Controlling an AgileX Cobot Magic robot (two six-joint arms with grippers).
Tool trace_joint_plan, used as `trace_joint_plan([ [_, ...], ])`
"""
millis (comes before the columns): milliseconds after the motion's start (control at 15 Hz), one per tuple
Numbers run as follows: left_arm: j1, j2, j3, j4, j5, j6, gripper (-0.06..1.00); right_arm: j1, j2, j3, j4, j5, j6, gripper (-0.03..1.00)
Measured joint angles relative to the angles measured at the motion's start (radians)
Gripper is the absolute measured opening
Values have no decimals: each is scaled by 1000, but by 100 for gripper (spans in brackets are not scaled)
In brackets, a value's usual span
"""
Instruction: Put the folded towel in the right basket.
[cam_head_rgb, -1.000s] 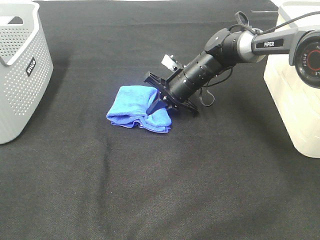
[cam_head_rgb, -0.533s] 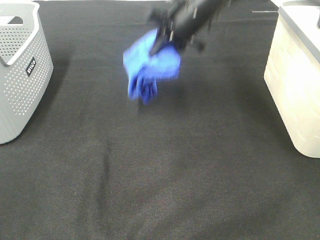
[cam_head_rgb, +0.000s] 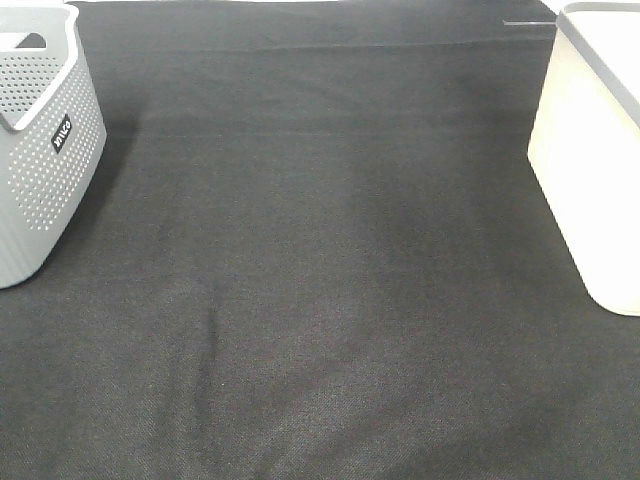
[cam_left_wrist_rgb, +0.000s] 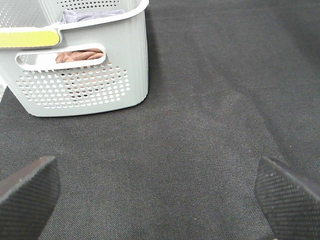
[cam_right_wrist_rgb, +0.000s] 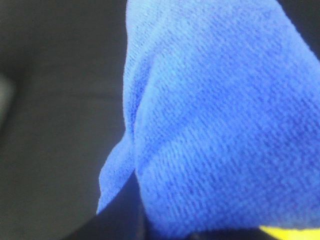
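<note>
The folded blue towel (cam_right_wrist_rgb: 210, 115) fills the right wrist view, hanging close to the camera above the black cloth. My right gripper is shut on it; the towel hides its fingers. Towel and right arm are both out of the exterior high view. The right basket (cam_head_rgb: 598, 150), white with a grey rim, stands at the table's right edge. My left gripper (cam_left_wrist_rgb: 160, 195) is open and empty over the black cloth, its two dark fingertips (cam_left_wrist_rgb: 27, 192) wide apart, in front of the left basket.
The grey perforated left basket (cam_head_rgb: 40, 150) stands at the far left; the left wrist view shows it (cam_left_wrist_rgb: 85, 80) holding a brown and a grey cloth. A black cloth (cam_head_rgb: 320, 300) covers the table.
My right gripper lifted the blue towel off the table, carried it up and toward the back, and has left the exterior high view with it.
</note>
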Motion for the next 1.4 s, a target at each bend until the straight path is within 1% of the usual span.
trace_joint_plan([
  [67,0,0,0,0,0,0,99,-91,-27,38,-47,2,0,14],
  [133,0,0,0,0,0,0,99,-164,-33,68,-74,2,2,14],
  [267,0,0,0,0,0,0,99,-266,-17,140,-95,5,2,14],
  [333,0,0,0,0,0,0,99,-293,-5,179,-104,5,2,14],
  [467,0,0,0,0,0,0,99,-306,7,268,-156,7,2,14],
  [533,0,0,0,0,0,0,99,-306,7,268,-156,7,2,14],
  [600,0,0,0,0,0,0,99,-306,8,292,-158,10,3,19],
  [667,0,0,0,0,0,0,99,-306,8,305,-158,13,2,37],
  [733,0,0,0,0,0,0,99,-306,8,305,-157,12,2,66],
  [800,0,0,0,0,0,0,99,-306,7,305,-154,12,2,82],
  [867,0,0,0,0,0,0,99,-301,4,305,-128,12,12,91],
  [933,0,0,0,0,0,0,99,-281,-2,305,-120,12,32,94],
  [1067,0,0,0,0,0,0,99,-163,-42,305,-139,11,56,96],
  [1200,0,0,0,0,0,0,99,-7,-92,306,-186,11,79,96],
  [1267,0,0,0,0,0,0,99,40,-125,319,-208,10,94,96],
  [1333,0,0,0,0,0,0,99,74,-212,375,-219,3,111,96],
  [1400,0,0,0,0,0,0,99,75,-290,449,-219,-1,113,96],
])
